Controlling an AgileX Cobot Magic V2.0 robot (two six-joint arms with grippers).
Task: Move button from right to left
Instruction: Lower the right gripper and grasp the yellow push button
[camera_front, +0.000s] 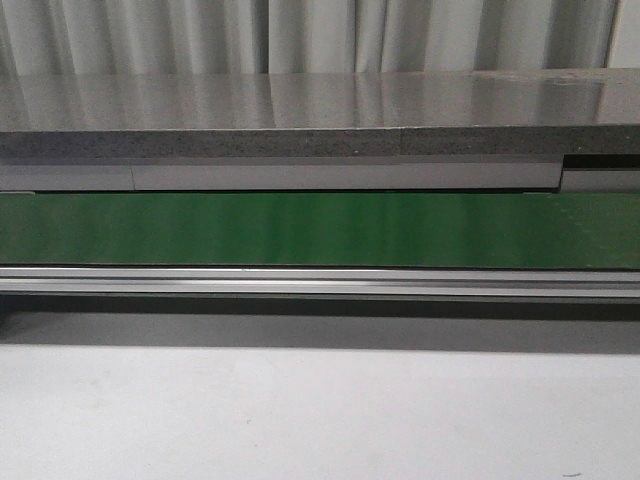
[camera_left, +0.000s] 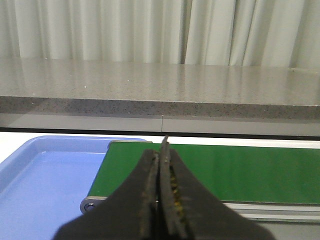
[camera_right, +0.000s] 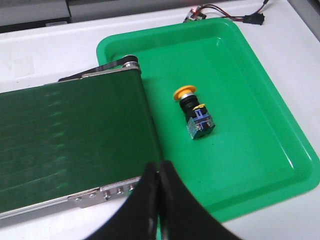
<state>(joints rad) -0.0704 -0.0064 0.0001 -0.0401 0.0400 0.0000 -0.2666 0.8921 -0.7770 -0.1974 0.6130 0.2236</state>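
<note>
The button (camera_right: 193, 111) lies on its side in the green tray (camera_right: 260, 165), its yellow cap toward the tray's far end and its black and blue body behind it. My right gripper (camera_right: 159, 169) is shut and empty, over the tray's edge beside the conveyor end, a short way from the button. My left gripper (camera_left: 160, 152) is shut and empty, over the near edge of the green belt (camera_left: 240, 172) beside the blue tray (camera_left: 45, 185). Neither gripper nor the button shows in the front view.
The green conveyor belt (camera_front: 320, 230) runs across the front view, with a metal rail (camera_front: 320, 282) before it and a grey stone counter (camera_front: 320, 115) behind. The belt's right end (camera_right: 70, 135) overlaps the green tray. Wires with a connector (camera_right: 225, 14) lie beyond the tray.
</note>
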